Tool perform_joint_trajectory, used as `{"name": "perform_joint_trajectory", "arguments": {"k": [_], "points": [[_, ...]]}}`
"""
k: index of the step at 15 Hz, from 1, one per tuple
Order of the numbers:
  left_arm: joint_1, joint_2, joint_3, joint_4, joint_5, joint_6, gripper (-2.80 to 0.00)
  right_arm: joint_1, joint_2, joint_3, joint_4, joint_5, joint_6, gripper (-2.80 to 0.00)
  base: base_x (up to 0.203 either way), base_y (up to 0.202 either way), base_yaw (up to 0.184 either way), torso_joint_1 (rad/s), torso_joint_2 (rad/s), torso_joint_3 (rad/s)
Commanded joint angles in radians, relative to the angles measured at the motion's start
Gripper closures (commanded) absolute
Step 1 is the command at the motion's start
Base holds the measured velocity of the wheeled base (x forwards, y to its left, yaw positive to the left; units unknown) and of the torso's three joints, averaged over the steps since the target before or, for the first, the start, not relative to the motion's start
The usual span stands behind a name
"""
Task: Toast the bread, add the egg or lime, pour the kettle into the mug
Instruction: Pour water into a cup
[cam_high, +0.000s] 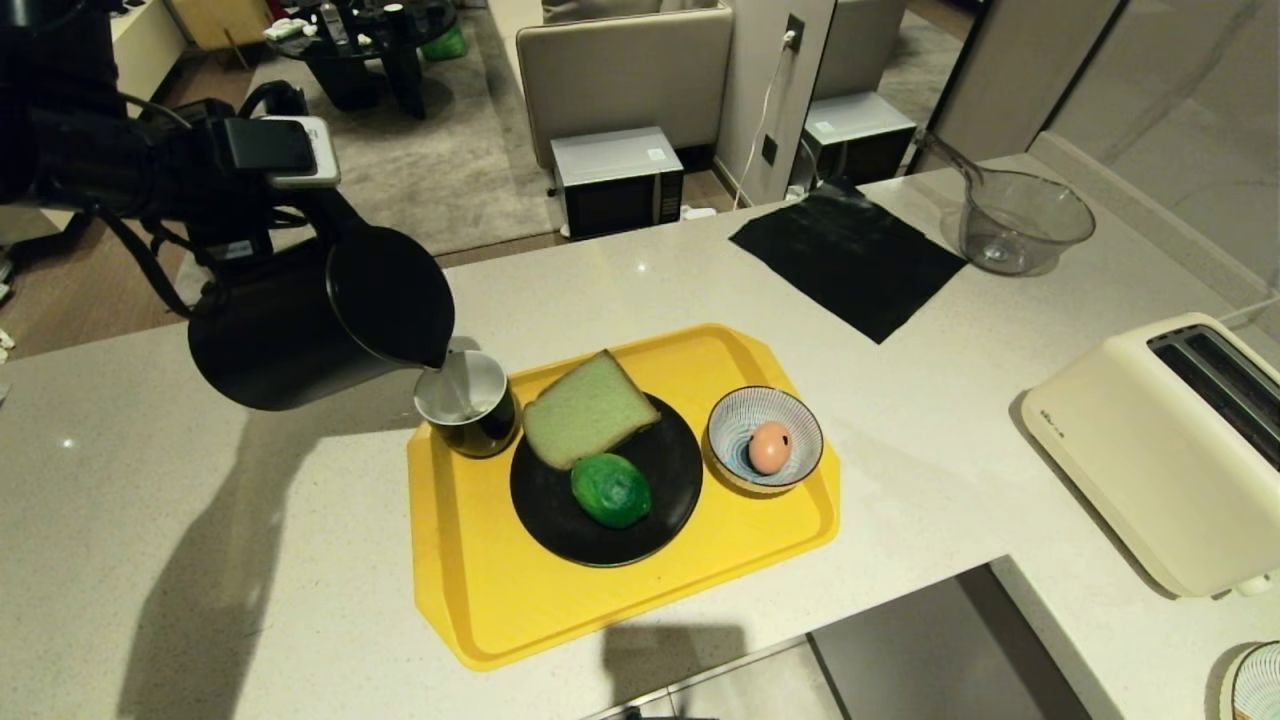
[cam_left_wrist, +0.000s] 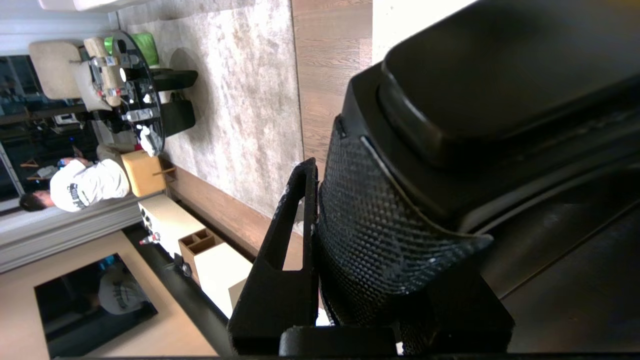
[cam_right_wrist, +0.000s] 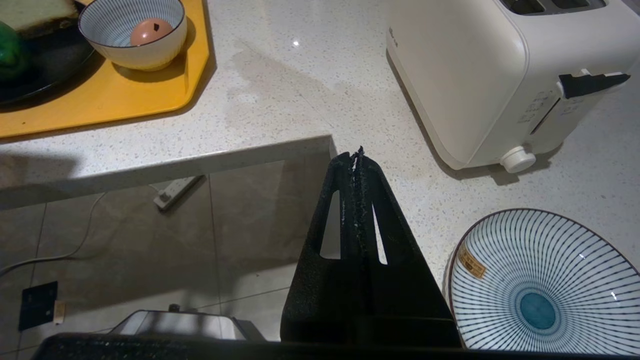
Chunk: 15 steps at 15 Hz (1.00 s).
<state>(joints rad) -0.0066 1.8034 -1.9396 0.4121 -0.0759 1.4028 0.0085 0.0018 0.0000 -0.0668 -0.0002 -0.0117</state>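
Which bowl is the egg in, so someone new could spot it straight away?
Find the yellow tray on the pale countertop; a black plate fills its middle. Just right of that plate, on the tray, sits a small striped bowl holding the egg. A similar striped bowl sits off the tray beside the toaster, and it is empty.

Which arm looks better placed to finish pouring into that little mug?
The left. Its pincer is shut on the kettle, tipped with the spout over the mug. The right pincer hangs shut beside the toaster.
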Motion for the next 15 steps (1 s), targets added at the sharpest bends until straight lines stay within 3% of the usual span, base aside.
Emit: {"name": "perform_joint_trajectory", "arguments": {"k": [1,15], "points": [[0.0,0.008,0.001,0.004,0.02,0.027,0.0,0.0,0.0,0.028,-0.001,0.0,-0.001,0.0,0.0,0.0,0.0,0.0,0.0,0.0],[-0.004,0.027,-0.001,0.002,0.07,0.036,0.0,0.0,0.001,0.028,-0.001,0.0,-0.004,0.0,0.0,0.0,0.0,0.0,0.0,0.0]]}}
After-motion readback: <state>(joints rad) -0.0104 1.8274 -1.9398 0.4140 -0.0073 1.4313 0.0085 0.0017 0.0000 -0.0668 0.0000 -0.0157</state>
